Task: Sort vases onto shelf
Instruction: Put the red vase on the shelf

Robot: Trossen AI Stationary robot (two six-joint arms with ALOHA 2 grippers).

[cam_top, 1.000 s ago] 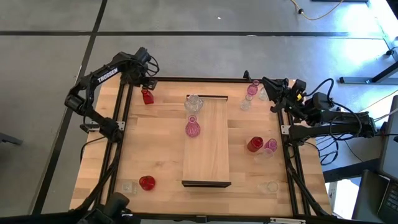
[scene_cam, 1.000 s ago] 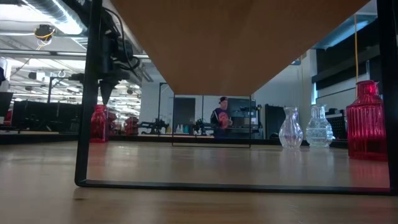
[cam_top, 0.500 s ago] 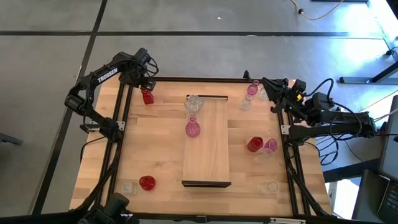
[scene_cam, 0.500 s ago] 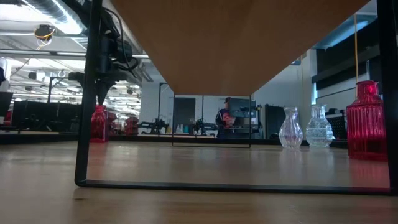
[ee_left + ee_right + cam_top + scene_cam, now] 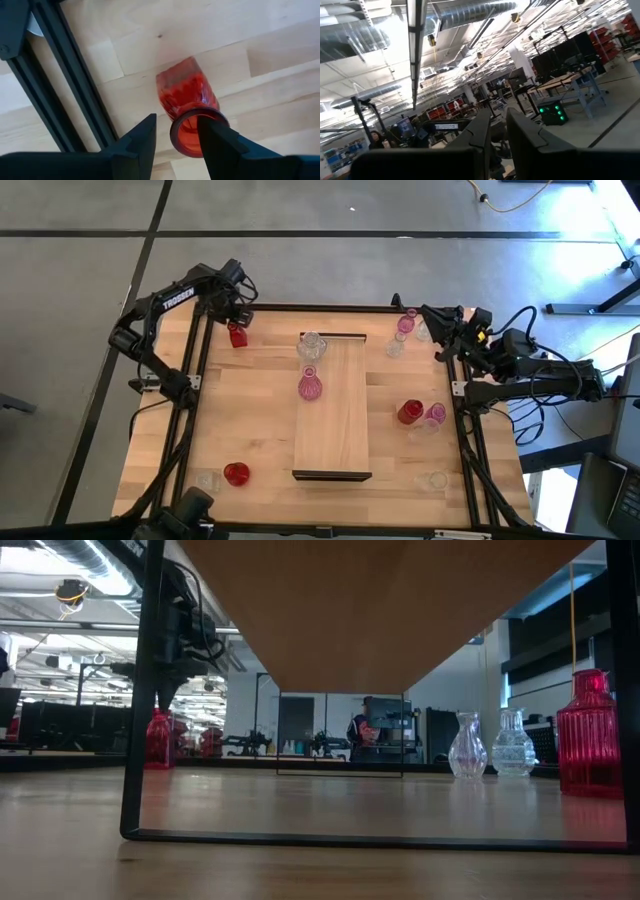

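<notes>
High view, from the left: white "TROSSEN" lettering runs along the left arm, whose left gripper (image 5: 236, 320) hangs over a red vase (image 5: 236, 334) at the desk's (image 5: 250, 430) far-left corner, jaws narrowly straddling its rim, not gripping. Mid-desk, the shelf (image 5: 333, 415) carries 1 pink vase (image 5: 310, 386). Right gripper (image 5: 430, 315) waits far-right, jaws narrow, empty.

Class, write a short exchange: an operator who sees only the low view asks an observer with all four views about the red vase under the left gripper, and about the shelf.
Operator: Is the left gripper around that red vase?
Observer: The left wrist view shows the left gripper open, one finger over the red vase's mouth, one outside its rim.
Operator: What's on the shelf?
Observer: From above, a clear vase and a pink vase stand on the shelf.
Operator: And the right gripper?
Observer: The right gripper waits at the table's far right corner, aimed up into the room.
</notes>
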